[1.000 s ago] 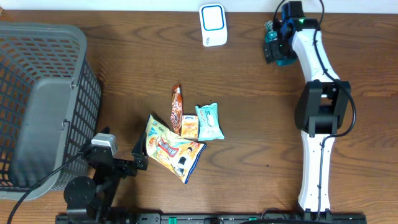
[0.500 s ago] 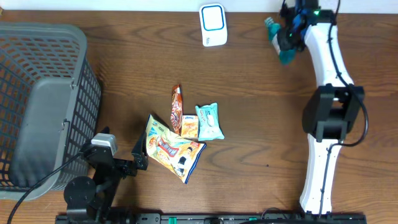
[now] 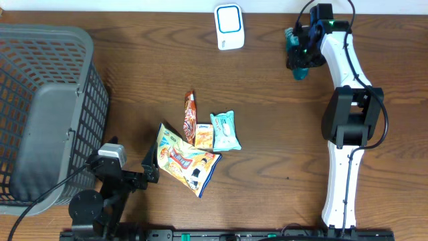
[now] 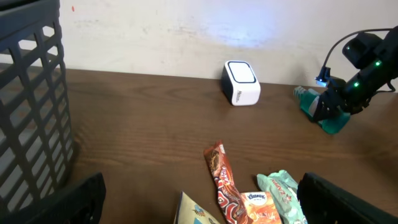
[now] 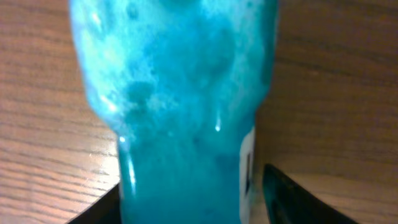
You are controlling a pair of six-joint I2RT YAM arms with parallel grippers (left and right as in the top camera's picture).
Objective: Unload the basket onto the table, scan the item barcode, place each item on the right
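1. The right gripper [image 3: 299,57] is close to the far edge of the table [image 3: 281,134], toward its right corner. The teal item [image 5: 186,93] sits between its fingers and fills the wrist view. The fingers are partly spread, and I cannot tell whether they press on the item or only flank it.
2. The white scanner [image 3: 229,27] stands at the far edge, to the left of the item and apart from it, with bare wood between them.
3. The left gripper [image 3: 150,167] is near the front edge, toward the left corner. Its jaws are spread wide with nothing in them.
4. The grey basket [image 3: 93,87] takes up the left edge from the far corner almost to the front, so there is little room beside the left arm.
5. The yellow snack bag [image 3: 186,161] lies just beside the left gripper. Clustered with it are the brown wrapper [image 3: 190,117], the small orange pack [image 3: 204,137] and the pale tissue pack [image 3: 225,130].
6. Open wood runs from this cluster to the right arm and up to the far edge.
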